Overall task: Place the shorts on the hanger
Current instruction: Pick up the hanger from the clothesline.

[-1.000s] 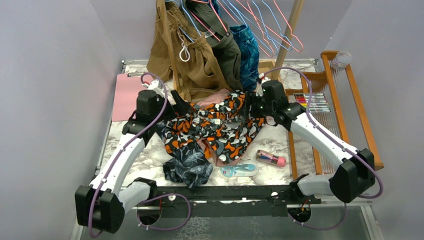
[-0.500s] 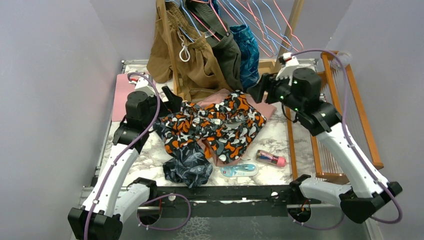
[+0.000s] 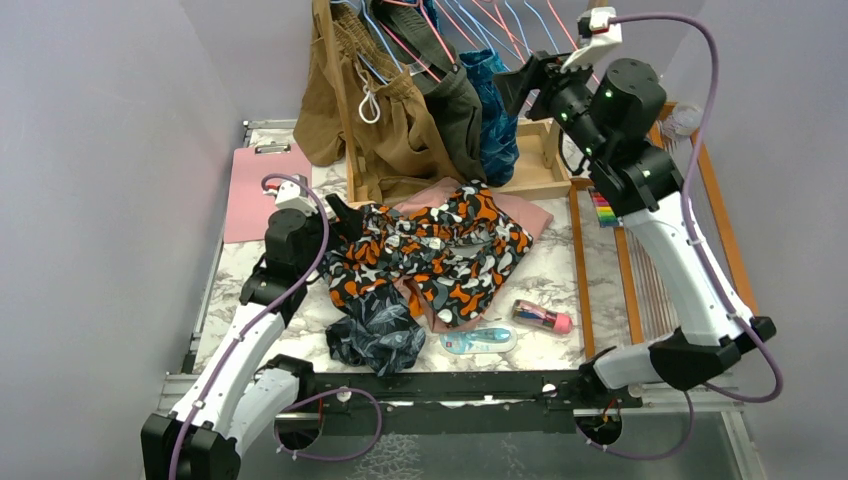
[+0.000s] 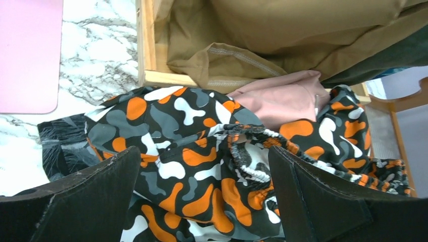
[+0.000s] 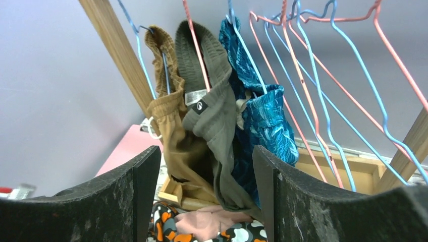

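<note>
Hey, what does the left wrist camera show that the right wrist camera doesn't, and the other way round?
Only the left wrist: the dark leaf-print shorts and the striped drawstring of the camouflage shorts, seen up close.
Only the right wrist: bare pink and blue wire hangers.
Both: the camouflage shorts, the dusty-pink shorts, the brown shorts and the pink board.

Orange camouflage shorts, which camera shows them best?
The top external view: the shorts show whole there, lying on the table. The left wrist view is close and crops them; the right wrist view catches only a scrap at its bottom edge.
</note>
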